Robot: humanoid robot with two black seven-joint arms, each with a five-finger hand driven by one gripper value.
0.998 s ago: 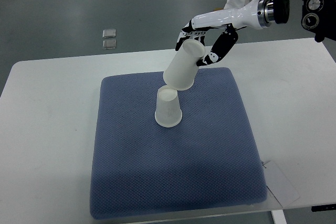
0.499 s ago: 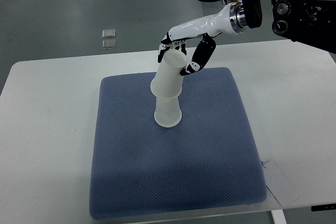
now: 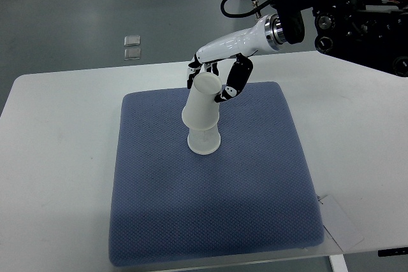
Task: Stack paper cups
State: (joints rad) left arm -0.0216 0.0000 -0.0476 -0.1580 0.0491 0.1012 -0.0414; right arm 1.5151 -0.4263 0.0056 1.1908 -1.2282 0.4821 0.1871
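Change: upper cup [image 3: 201, 103] is now sliding lower over lower cup [image 3: 204, 141].
Right hand [image 3: 213, 81]: fingers loosening around upper cup.
Base: blue mat [image 3: 210, 221].

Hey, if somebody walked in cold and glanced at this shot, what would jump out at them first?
Mid-picture, the right hand grips an upside-down paper cup, lowering it over a second cup standing inverted on the blue mat. That mat covers the middle of the white table. The white-and-black arm reaches in from the upper right.
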